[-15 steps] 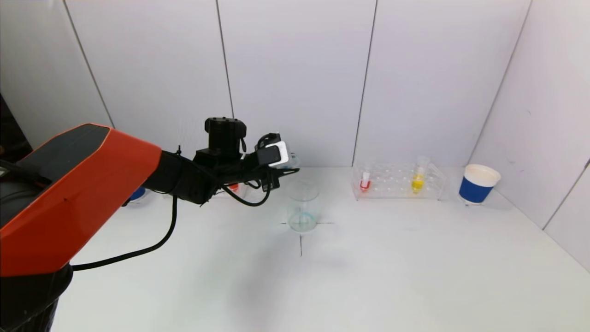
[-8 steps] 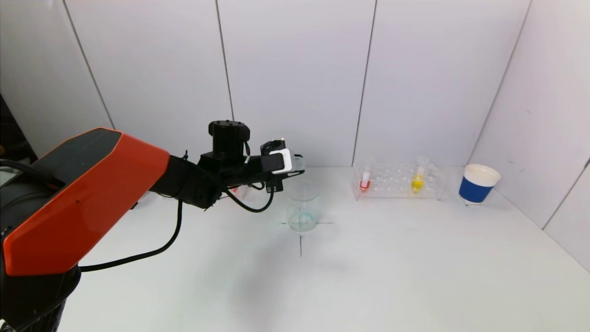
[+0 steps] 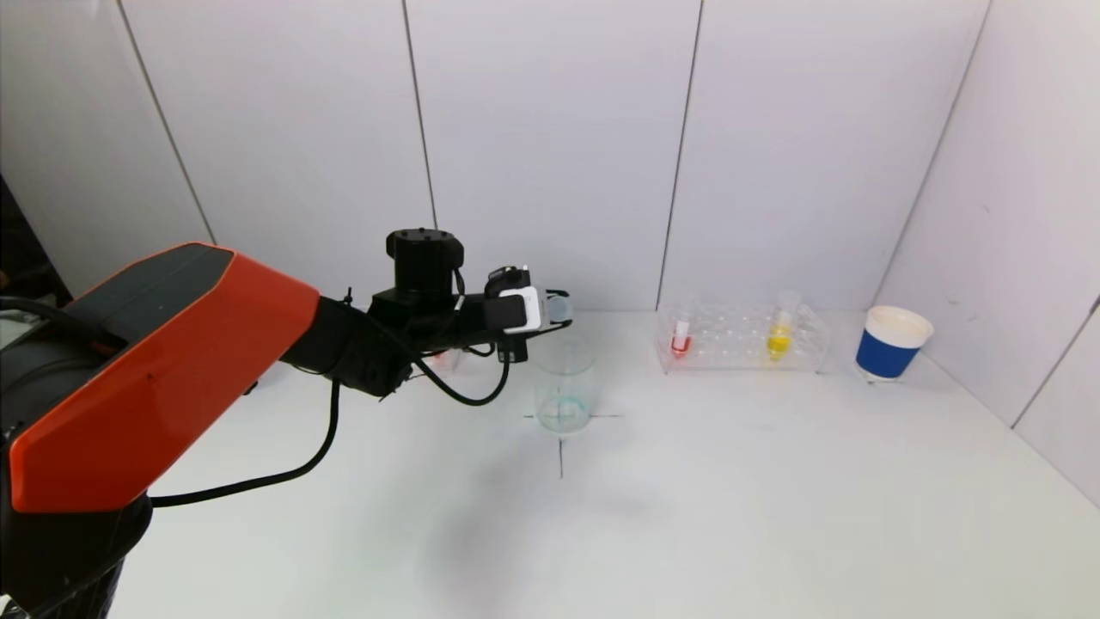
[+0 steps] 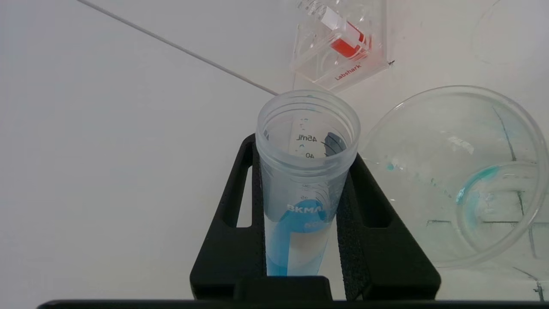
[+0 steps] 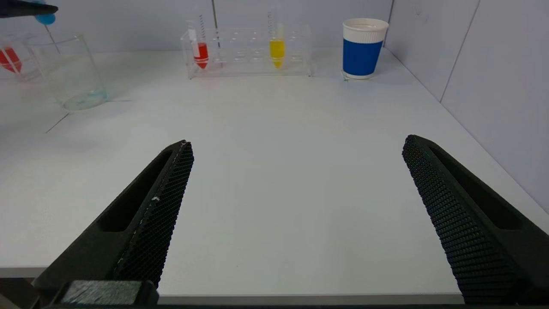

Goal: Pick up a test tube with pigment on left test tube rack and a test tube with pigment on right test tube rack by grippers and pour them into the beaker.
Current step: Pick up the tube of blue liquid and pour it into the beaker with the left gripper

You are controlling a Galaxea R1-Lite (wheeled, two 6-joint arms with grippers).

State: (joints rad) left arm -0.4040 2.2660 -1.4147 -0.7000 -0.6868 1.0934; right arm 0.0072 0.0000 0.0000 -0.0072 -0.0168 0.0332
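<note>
While tilted, tube clamped btwn left pincer fingers

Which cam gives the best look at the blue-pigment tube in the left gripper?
Left wrist view: the blue tube fills the frame between the left gripper's fingers, open mouth, graduations and remaining pigment visible. Head view shows only its rim past the gripper. Right wrist view catches just its blue tip, far off.

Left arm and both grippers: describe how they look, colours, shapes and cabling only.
The left arm has a glossy orange shell with a black top panel, then a matte black forearm and wrist with a loose black cable. The left gripper carries a white block. The right gripper has two long, tapering black fingers with slots and mesh-textured pads.
</note>
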